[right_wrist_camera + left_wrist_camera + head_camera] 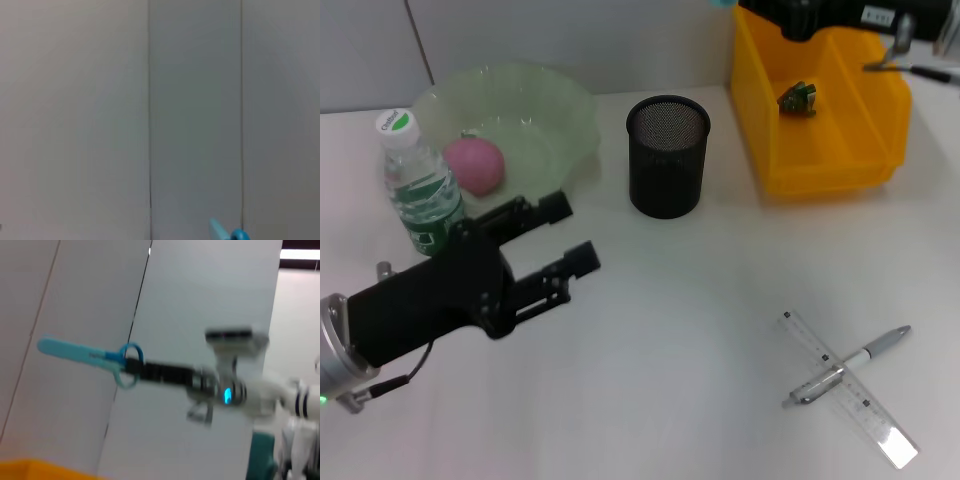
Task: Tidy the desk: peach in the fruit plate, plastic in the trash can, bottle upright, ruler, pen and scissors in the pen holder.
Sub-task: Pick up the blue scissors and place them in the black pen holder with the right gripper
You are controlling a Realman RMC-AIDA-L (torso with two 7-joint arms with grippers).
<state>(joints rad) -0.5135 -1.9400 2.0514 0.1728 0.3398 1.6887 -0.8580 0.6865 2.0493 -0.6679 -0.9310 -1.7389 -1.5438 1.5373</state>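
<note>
Your left end effector (566,234) hovers high over the white desk (680,340), its fingers spread wide and holding nothing, just beside the upright bottle (418,185). The peach (475,165) sits in the green fruit plate (560,110) behind the bottle. The black mesh pen holder (667,155) stands near the desk's middle, with the yellow trash can (820,160) to its right holding a small green scrap (798,99). The pen (850,364) lies across the clear ruler (860,400) at front right. Your right end effector (131,364), seen blurred from the left wrist camera, appears to grip blue scissors (90,356) raised in the air.
</note>
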